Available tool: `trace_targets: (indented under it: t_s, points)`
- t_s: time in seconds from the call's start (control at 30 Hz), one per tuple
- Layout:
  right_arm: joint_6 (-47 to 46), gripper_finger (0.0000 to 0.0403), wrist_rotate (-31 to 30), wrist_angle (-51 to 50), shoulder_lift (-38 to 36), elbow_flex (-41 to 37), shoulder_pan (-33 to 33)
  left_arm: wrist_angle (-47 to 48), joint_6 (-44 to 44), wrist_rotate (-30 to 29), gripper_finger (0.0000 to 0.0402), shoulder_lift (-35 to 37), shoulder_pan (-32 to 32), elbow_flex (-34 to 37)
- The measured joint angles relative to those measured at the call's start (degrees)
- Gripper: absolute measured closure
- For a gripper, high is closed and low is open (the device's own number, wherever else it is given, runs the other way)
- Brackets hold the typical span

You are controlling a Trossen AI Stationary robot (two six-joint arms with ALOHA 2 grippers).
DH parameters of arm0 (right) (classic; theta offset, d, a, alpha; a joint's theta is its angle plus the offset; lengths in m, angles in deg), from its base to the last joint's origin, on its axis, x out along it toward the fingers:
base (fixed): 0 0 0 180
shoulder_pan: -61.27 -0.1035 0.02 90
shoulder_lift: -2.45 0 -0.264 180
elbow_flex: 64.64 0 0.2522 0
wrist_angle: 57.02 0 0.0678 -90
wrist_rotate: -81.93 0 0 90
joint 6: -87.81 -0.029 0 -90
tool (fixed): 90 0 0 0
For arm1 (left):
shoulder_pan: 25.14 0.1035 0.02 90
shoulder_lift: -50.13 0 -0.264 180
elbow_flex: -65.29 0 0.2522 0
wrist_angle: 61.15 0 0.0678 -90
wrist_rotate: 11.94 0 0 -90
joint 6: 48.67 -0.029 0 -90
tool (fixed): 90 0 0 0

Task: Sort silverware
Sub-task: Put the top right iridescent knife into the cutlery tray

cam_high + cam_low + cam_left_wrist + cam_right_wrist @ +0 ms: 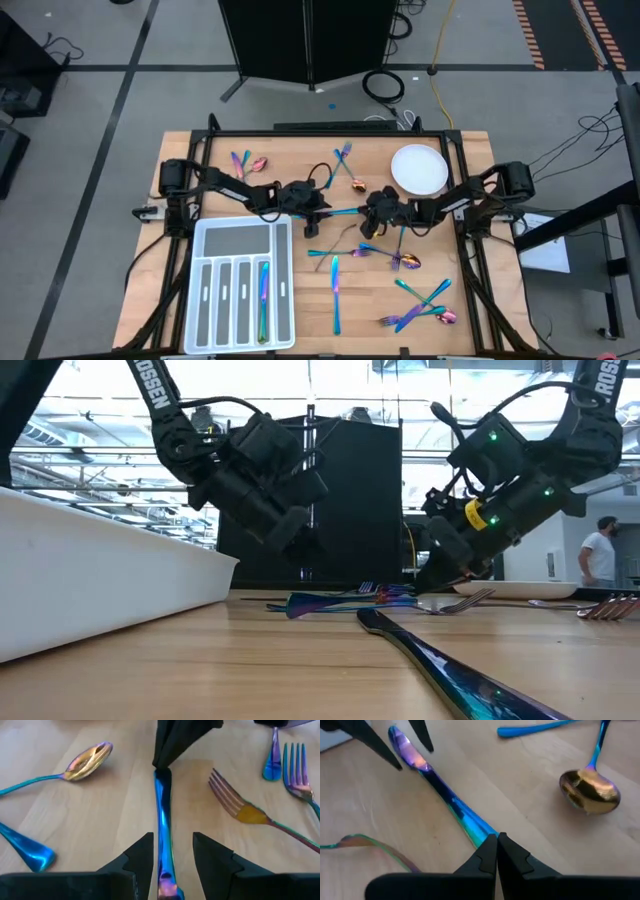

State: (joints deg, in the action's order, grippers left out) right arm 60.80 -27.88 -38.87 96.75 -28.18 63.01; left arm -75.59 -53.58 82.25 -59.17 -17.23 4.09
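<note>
The knife (163,820) at the centre of this moment lies flat on the table (300,330), just beyond the far right corner of the tray (200,245), stretched between the two arms. The right gripper (496,845) is pinched shut on one end of it. The left gripper (172,855) has its fingers (140,852) parted to either side of the other end, not yet touching the metal. It reads as a handover, or a lift that needs two arms, about to start.

As for the sorting, very little is done. Only one piece (263,295) lies in the tray, in a long slot toward its right side; the other slots look bare.

Most of the silverware is loose on the wood. Beyond the tray, toward the table's far edge, lie a knife and spoon (247,162). Farther right of those are a fork (343,152) and a coppery spoon (357,184), near the white plate (419,168). Right of the tray sits another knife (336,295), with a few forks and spoons (395,258) past it. A crossed heap (420,310) lies farthest from the tray, at the near right of the table.

So, by my judgement, nearly the whole job remains: each loose piece has yet to be carried to its slot.
</note>
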Motion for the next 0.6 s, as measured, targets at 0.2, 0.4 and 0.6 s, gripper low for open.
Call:
trace_targets:
  t_s: [0.2,0.4,0.6]
  points:
    - [-1.48,0.0403,-0.24,-0.89,0.44,0.07,0.00,0.20,-0.29,-1.41,0.0263,-0.10,0.83,-0.04]
    - [-2.38,0.0403,-0.24,-0.80,1.05,0.13,0.00,1.83,-0.16,-1.30,0.0263,-0.10,1.46,-0.04]
    - [-2.39,0.0403,-0.17,-1.03,1.09,0.13,0.02,1.89,0.55,-1.17,0.0263,-0.10,1.43,-0.04]
